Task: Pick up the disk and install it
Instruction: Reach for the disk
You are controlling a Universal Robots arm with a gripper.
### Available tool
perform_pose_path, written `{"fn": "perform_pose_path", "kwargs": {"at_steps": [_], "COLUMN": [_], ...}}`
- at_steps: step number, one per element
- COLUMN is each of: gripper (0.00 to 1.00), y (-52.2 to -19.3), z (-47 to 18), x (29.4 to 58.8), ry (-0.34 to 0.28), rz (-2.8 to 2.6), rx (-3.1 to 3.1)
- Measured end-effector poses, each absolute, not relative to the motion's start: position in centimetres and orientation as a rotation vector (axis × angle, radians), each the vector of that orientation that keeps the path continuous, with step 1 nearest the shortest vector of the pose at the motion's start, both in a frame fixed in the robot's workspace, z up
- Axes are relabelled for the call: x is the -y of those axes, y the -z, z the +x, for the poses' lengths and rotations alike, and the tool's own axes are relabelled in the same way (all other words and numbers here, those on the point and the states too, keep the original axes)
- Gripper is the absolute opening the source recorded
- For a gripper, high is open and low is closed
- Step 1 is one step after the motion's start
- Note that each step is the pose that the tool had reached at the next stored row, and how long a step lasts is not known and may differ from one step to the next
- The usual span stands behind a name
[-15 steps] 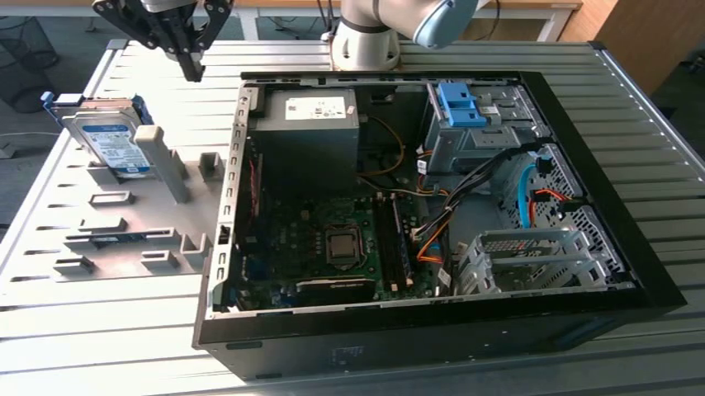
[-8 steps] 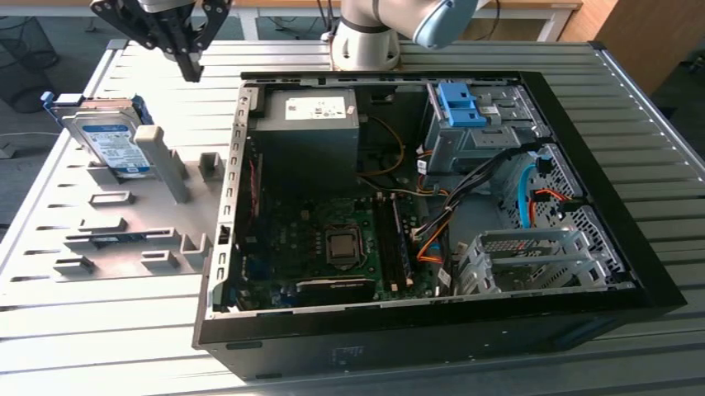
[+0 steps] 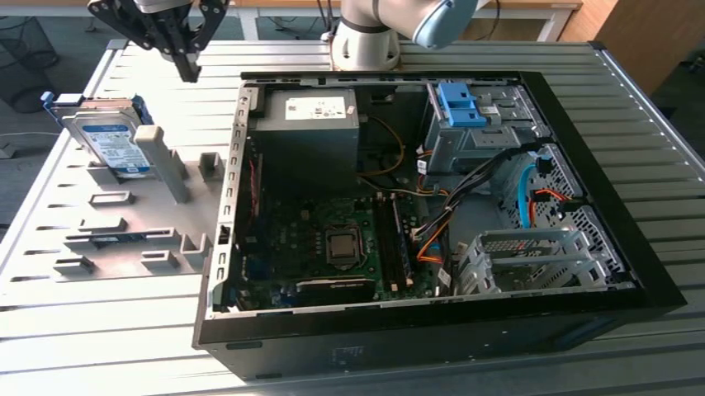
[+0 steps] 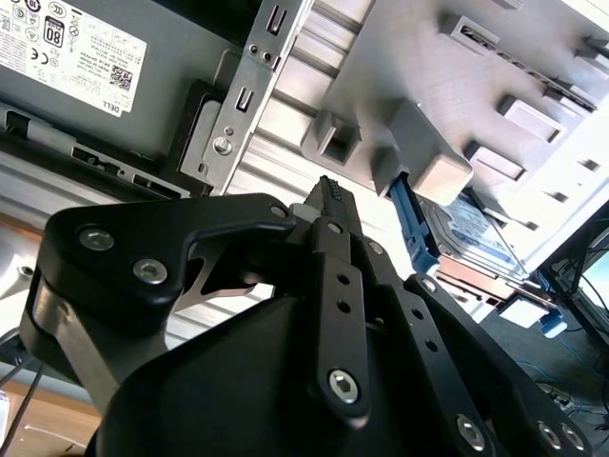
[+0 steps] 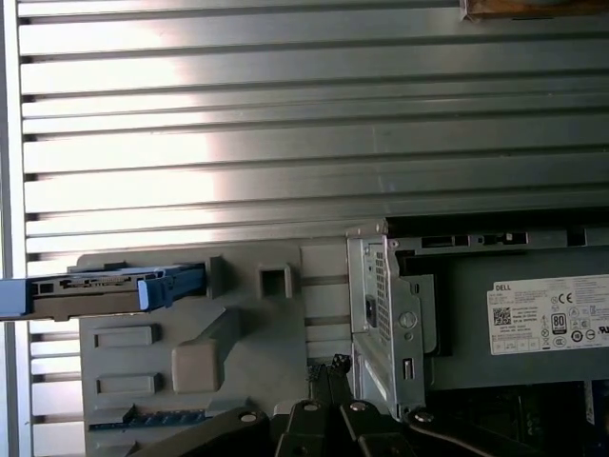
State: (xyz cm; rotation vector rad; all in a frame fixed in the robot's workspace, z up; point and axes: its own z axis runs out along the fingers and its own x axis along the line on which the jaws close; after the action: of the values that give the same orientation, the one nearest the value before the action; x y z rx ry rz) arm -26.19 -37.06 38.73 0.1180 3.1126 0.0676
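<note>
The disk [image 3: 111, 140] stands on edge, leaning in a grey holder [image 3: 132, 239] on the exterior view's left, its white-and-blue label facing out and a blue bracket around it. In the first wrist view the disk [image 5: 95, 286] appears edge-on, and in the second wrist view the disk [image 4: 476, 233] is partly hidden behind a holder post. My gripper [image 3: 190, 73] hangs above the table behind the holder, between the disk and the computer case. Its black fingers [image 4: 328, 195] are shut together, with nothing in them. The fingertips [image 5: 328, 367] point down near the case corner.
An open computer case [image 3: 584, 124] lies on the slatted metal table [image 3: 111, 346]. Inside it are a grey power supply box [image 3: 309, 124], a blue latch [image 3: 461, 103] on a drive bay, a metal cage [image 3: 529, 260] and loose cables. The arm's base [image 3: 369, 33] stands behind the case.
</note>
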Motion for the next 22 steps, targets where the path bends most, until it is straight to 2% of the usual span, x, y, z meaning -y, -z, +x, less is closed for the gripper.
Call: {"fn": "perform_pose_path", "kwargs": {"at_steps": [22], "gripper": [0.11], "y": [-38.6], "z": [-27.4], "x": [37.0], "ry": [-0.068], "rz": [0.118], "rx": [-3.113]}}
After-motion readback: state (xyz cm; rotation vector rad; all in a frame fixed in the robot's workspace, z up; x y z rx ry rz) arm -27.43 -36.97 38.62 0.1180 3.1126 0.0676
